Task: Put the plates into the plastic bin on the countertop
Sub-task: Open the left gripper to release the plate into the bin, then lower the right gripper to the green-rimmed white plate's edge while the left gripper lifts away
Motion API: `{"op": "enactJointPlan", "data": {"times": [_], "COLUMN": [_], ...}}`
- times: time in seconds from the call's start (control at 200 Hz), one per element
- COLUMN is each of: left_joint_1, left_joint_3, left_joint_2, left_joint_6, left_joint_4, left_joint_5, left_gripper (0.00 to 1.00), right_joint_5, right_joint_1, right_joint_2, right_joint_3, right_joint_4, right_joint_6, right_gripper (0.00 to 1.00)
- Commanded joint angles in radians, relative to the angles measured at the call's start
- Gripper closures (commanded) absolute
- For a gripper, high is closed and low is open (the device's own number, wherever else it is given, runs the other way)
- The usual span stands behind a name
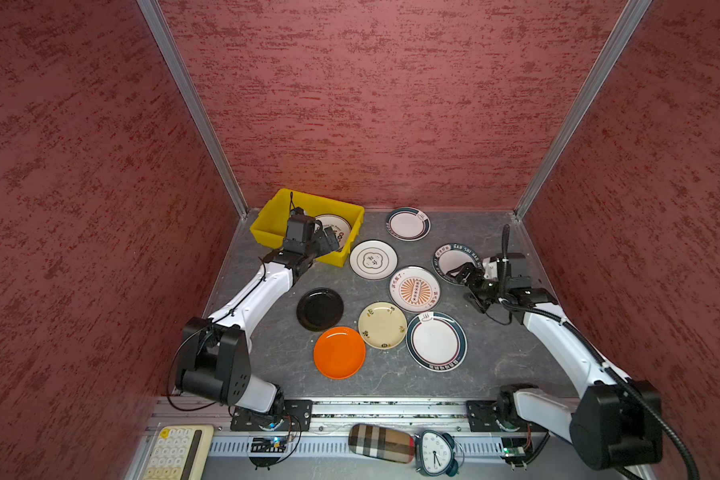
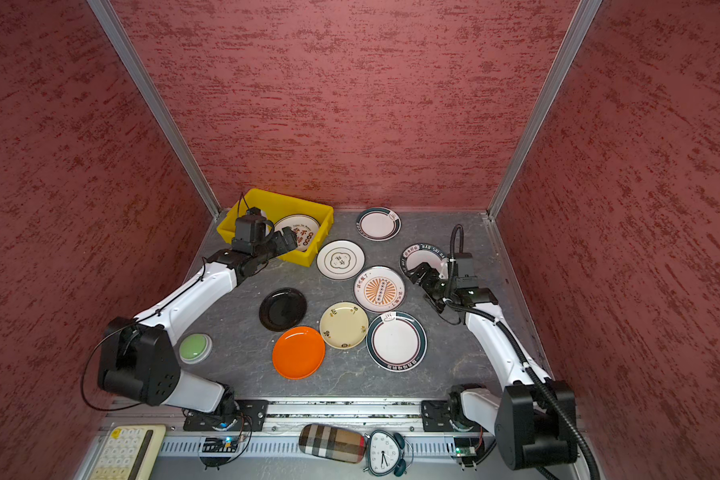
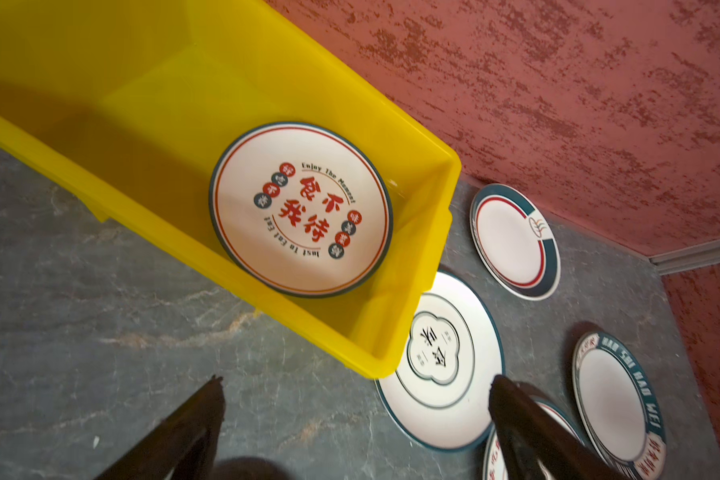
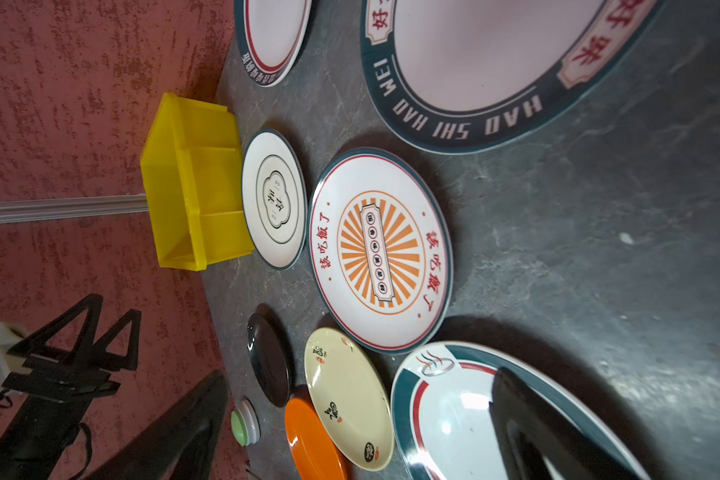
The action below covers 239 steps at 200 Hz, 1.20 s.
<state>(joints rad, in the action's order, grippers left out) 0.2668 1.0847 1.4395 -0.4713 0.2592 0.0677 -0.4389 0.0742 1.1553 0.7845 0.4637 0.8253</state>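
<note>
The yellow plastic bin point(image 1: 273, 210) sits at the back left of the countertop point(image 1: 267, 332). One white plate with red characters point(image 3: 302, 210) lies flat inside it. My left gripper point(image 1: 328, 240) hovers open and empty over the bin's near corner. Several plates lie on the stone: cloud outline point(image 1: 373, 259), sunburst point(image 1: 414, 289), black point(image 1: 320, 309), cream floral point(image 1: 382, 325), orange point(image 1: 339, 352), and teal-rimmed plates point(image 1: 408, 223) point(image 1: 436, 340). My right gripper point(image 1: 467, 289) is open and empty, raised above the stone beside the lettered teal plate point(image 1: 452, 257).
A green push button point(image 2: 195, 348) sits near the left arm's elbow. Red textured walls point(image 1: 371, 104) close in three sides. Beyond the front rail lie a keypad point(image 1: 179, 451), a plaid case point(image 1: 381, 442) and an alarm clock point(image 1: 435, 453).
</note>
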Motion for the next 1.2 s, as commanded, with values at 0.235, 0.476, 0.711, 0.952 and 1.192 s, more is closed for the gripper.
{"op": "enactJointPlan", "data": {"times": [0.235, 0.476, 0.711, 0.952, 1.192], "left_joint_1": [0.083, 0.087, 0.091, 0.095, 0.095], "left_joint_3": [-0.12, -0.14, -0.15, -0.165, -0.157], "left_joint_2": [-0.124, -0.128, -0.123, -0.113, -0.088], "left_joint_6": [-0.046, -0.065, -0.085, -0.108, -0.121], "left_joint_4": [-0.094, -0.16, -0.199, -0.234, -0.243], "left_joint_5": [-0.193, -0.271, -0.321, -0.349, -0.388], "left_gripper": [0.01, 0.01, 0.0, 0.01, 0.01], "right_joint_5": [0.106, 0.086, 0.034, 0.042, -0.027], "right_joint_1": [-0.016, -0.021, -0.021, -0.021, -0.023], "right_joint_2": [-0.123, -0.219, -0.314, -0.327, -0.347], "right_joint_3": [-0.074, -0.186, -0.327, -0.374, -0.45], "right_joint_4": [0.198, 0.23, 0.165, 0.176, 0.085], "right_joint_6": [-0.08, -0.065, -0.019, -0.039, -0.028], "right_gripper": [0.01, 0.02, 0.08, 0.15, 0.25]}}
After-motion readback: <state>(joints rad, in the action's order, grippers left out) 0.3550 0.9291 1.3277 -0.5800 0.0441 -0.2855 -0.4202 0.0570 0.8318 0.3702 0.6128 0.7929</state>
